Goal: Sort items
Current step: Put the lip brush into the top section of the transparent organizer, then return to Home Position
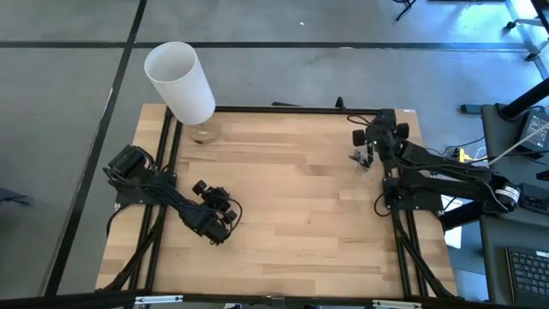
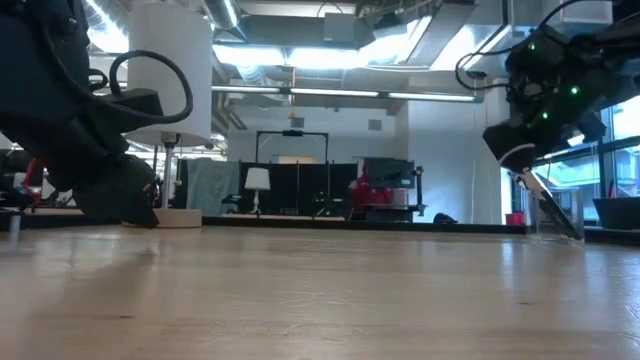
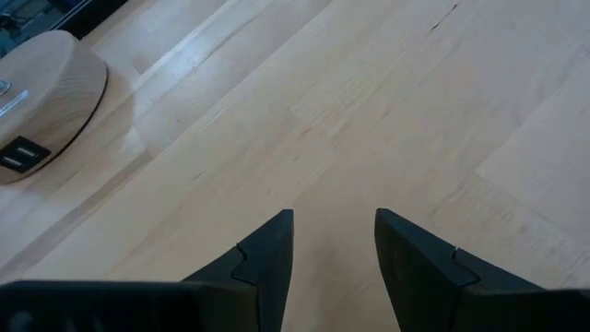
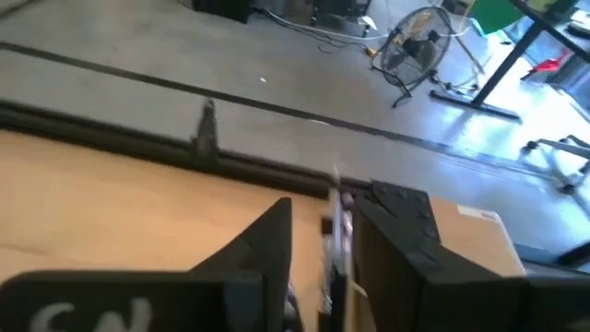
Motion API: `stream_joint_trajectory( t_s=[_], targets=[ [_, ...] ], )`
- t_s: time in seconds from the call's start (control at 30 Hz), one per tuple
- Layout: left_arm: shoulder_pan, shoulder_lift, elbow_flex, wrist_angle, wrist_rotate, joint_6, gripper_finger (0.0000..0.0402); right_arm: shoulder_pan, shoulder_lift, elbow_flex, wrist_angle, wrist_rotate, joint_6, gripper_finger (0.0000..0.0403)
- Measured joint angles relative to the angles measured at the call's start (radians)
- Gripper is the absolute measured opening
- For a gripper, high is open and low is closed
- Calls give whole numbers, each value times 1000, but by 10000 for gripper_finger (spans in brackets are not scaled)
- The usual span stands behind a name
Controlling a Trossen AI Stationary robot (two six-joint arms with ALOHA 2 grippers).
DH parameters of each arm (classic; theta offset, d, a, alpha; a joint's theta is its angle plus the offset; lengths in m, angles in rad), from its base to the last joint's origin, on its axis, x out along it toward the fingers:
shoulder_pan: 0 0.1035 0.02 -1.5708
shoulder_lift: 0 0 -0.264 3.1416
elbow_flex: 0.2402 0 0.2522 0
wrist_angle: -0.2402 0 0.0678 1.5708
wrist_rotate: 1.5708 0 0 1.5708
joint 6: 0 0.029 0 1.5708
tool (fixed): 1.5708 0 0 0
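Holding nothing between its fingers, the right gripper [image 1: 367, 153] hangs in the upper right of the high view, close to the far right corner of the bench [image 1: 300, 215] and just inside its dark rail [image 1: 283, 109]. In the low view a thin item slants in the clear cup below this gripper [image 2: 520, 160]. The left gripper [image 1: 225, 225] rests low at the lower left of the high view, its fingers [image 3: 267, 263] a narrow gap apart with nothing between them. A white cylinder [image 1: 180, 81] stands on a round wooden base [image 1: 204, 133] at the upper left edge. Between the two arms the bench is bare wood, wide room for moving.
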Motion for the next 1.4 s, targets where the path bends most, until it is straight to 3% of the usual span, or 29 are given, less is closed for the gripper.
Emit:
stream_joint_trajectory(
  t_s=[0.17, 0.47, 0.53, 0.7, 0.9, 1.03, 1.2, 1.4],
  targets=[
    [0, 0, 0, 0, 0, -6, 148, 1, 0, 71, 10, -103, -13, 137],
    [0, 0, 0, 17, -28, -7, 148, 102, 0, 191, 104, -676, -157, 135],
    [0, 0, 0, 50, -50, 11, 148, 163, 0, 193, 172, -752, -168, 125],
    [4, 0, 0, 187, -125, 135, 148, 355, 40, 193, 337, -771, -153, 87],
    [46, 0, 0, 444, -212, 467, 148, 543, 222, 193, 531, -740, -159, 29],
    [98, -20, 5, 634, -168, 698, 148, 599, 370, 193, 692, -741, -171, 5],
    [168, -123, 33, 757, -84, 964, 148, 635, 513, 193, 922, -858, -208, 11],
    [250, -335, 33, 807, -8, 1145, 148, 659, 546, 193, 1081, -964, -215, 5]
  ],
)
